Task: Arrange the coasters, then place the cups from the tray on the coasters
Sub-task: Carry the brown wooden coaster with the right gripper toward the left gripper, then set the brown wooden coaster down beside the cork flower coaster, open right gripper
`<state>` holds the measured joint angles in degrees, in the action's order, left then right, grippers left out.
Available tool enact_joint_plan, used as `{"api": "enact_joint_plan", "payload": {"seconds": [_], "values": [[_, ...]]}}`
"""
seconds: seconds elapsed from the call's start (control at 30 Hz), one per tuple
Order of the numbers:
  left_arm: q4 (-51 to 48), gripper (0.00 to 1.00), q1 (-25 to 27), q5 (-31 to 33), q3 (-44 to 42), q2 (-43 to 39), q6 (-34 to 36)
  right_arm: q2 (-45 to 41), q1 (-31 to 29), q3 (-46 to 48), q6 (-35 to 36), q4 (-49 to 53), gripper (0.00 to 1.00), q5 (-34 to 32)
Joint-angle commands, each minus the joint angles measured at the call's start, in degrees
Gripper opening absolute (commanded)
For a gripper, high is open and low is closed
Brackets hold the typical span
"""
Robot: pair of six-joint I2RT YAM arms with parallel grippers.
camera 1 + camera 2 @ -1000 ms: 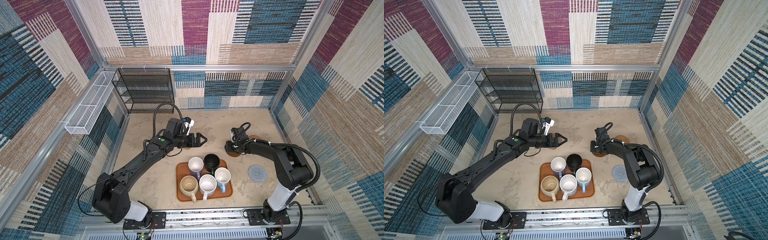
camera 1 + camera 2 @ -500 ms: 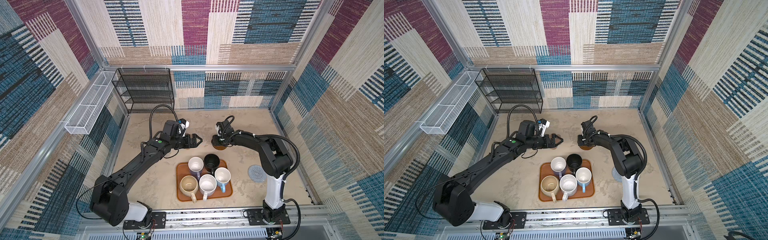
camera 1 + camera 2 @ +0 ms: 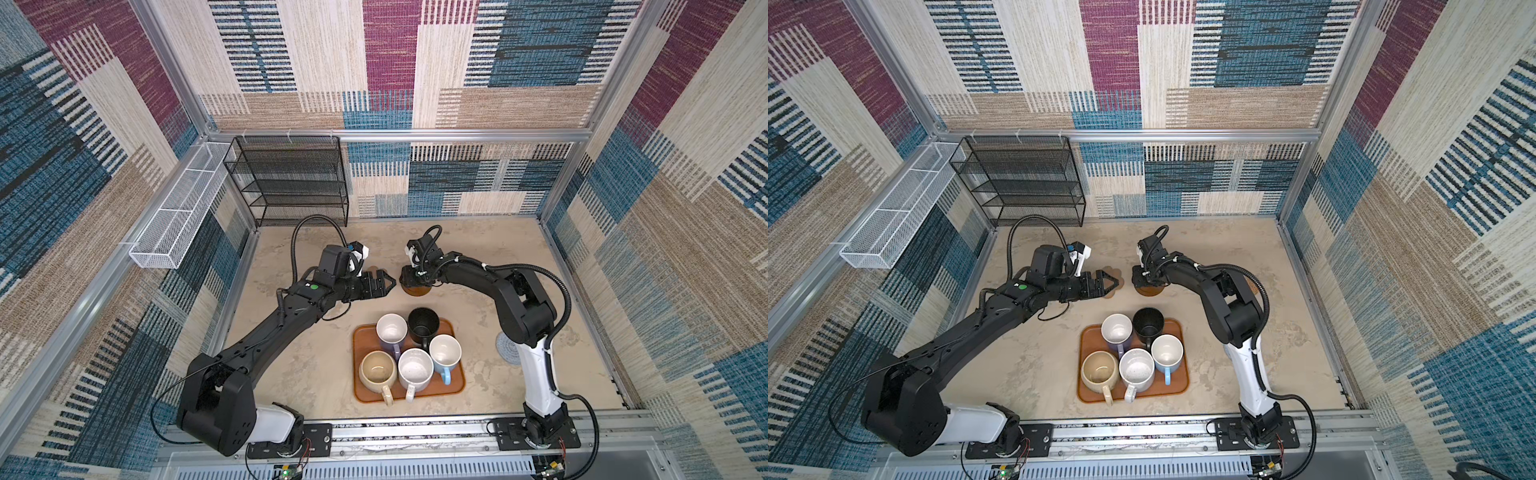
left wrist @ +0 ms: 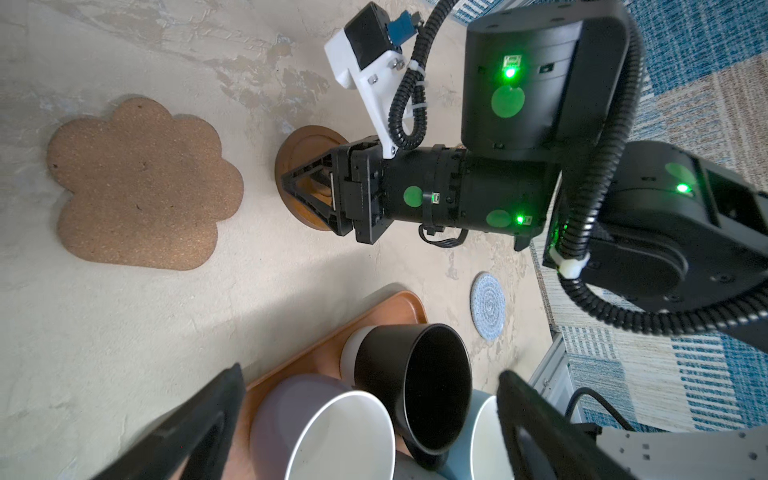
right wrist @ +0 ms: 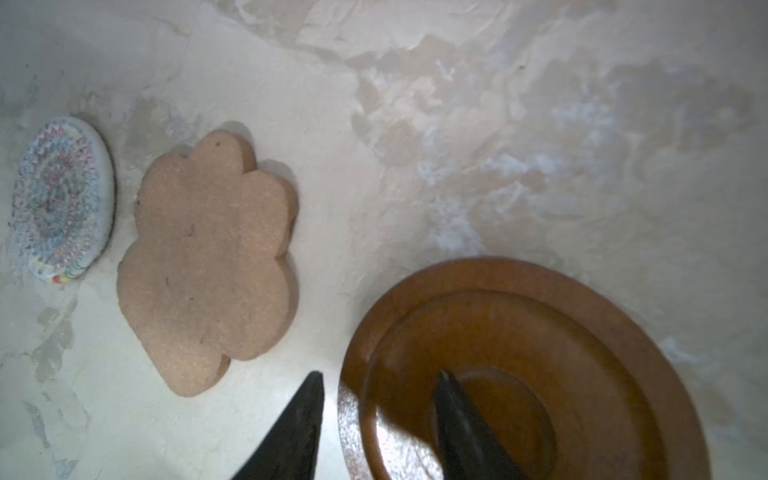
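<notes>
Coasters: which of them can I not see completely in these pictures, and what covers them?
- cork flower coaster: in both top views, mostly under the left gripper.
- wooden disc coaster: in the right wrist view, cut off by the picture's edge; whether the right gripper clamps its rim is unclear.
- light blue woven coaster: in a top view, partly behind the right arm.

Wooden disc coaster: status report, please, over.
Left gripper open, empty. Right gripper clamped on rim of wooden disc coaster. Cork flower coaster alongside, apart; nothing blocking. All five mugs on the tray.
</notes>
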<state>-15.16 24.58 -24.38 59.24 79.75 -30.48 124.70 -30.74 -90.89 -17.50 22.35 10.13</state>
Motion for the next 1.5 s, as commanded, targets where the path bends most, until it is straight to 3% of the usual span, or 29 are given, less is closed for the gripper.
{"api": "enact_joint_plan", "payload": {"seconds": [0.0,0.4,0.9,1.03,1.17,1.47], "values": [[2.24,0.97,-0.14,-0.79,-0.27,0.15,-0.85,1.38,-0.40,-2.69,0.19,1.45,0.47,0.67],[2.42,0.98,-0.12,-0.91,-0.86,0.27,-1.40,4.08,-1.03,-7.14,0.52,2.53,0.46,0.11],[1.45,1.00,-0.09,-1.60,-0.35,-3.81,-2.00,-5.67,-1.07,-5.51,2.17,1.03,0.53,-1.51],[1.88,1.00,0.02,-5.00,-0.27,-5.29,-2.79,-12.67,-1.07,-0.30,1.65,-0.20,0.84,-4.30],[0.20,1.00,1.42,-7.36,1.39,-6.78,-2.52,-23.15,-1.10,9.16,0.45,-1.11,0.99,-8.99],[-0.57,1.00,10.31,-6.05,3.80,-7.09,-2.55,-49.25,-0.58,31.48,-3.18,1.17,1.00,-20.42]]}}
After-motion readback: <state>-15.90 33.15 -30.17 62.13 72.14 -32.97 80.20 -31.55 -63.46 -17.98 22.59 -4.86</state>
